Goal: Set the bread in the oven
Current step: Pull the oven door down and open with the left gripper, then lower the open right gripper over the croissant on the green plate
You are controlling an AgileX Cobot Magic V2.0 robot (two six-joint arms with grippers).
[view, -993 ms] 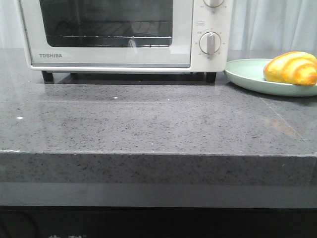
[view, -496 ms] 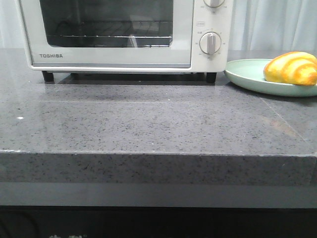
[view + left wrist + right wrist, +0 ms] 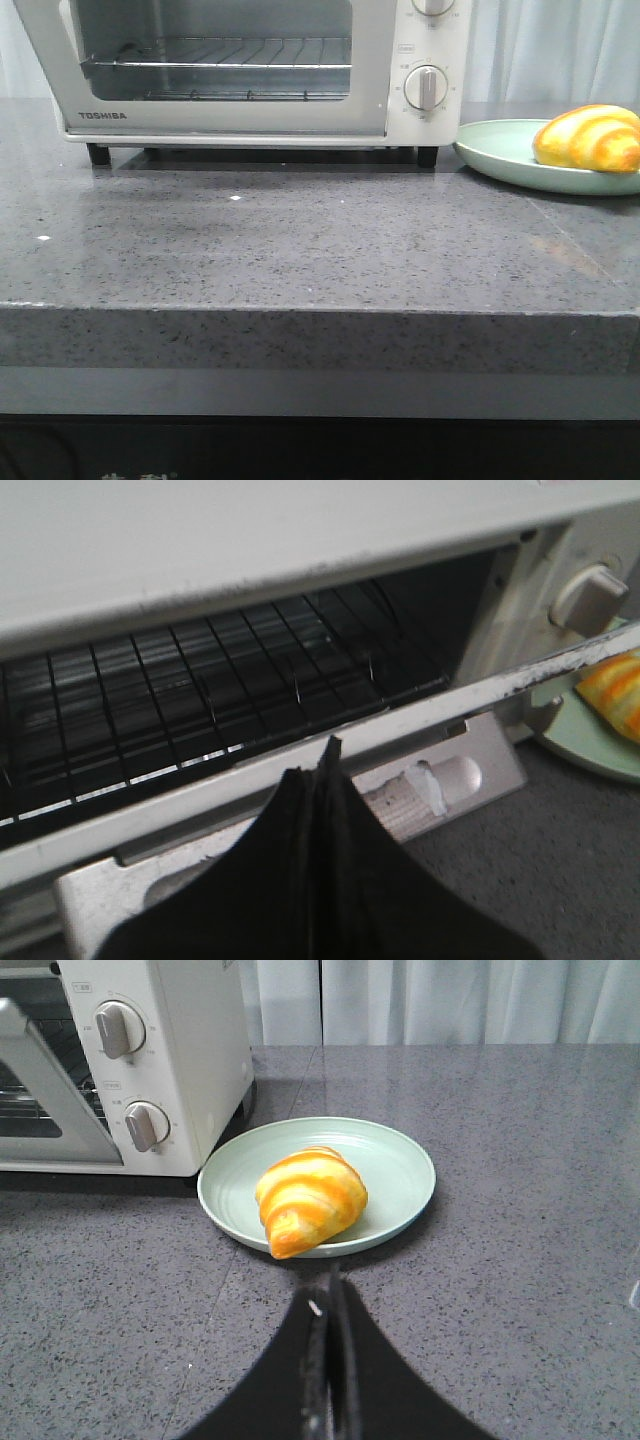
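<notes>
The white Toshiba oven [image 3: 230, 122] stands at the back left of the counter, its glass door tilted part-way open. In the left wrist view the wire rack [image 3: 200, 690] shows through the gap above the door's top edge [image 3: 250, 770]. My left gripper [image 3: 330, 752] is shut, its tips against the door's top edge over the handle [image 3: 450, 778]. The golden croissant-shaped bread [image 3: 588, 138] lies on a pale green plate [image 3: 500, 145] right of the oven. My right gripper [image 3: 333, 1280] is shut and empty, held high above the counter, well back from the bread [image 3: 310, 1200] and plate [image 3: 400, 1165]. Neither gripper shows in the front view.
The oven's dial knobs [image 3: 425, 88] face forward beside the door. The grey speckled counter [image 3: 320, 250] runs to a front edge near the camera. White curtains [image 3: 560, 50] hang behind the plate.
The oven door, shut one second ago, has swung outward at the top. The rack now shows clearly through the window. The bread and plate have not moved.
</notes>
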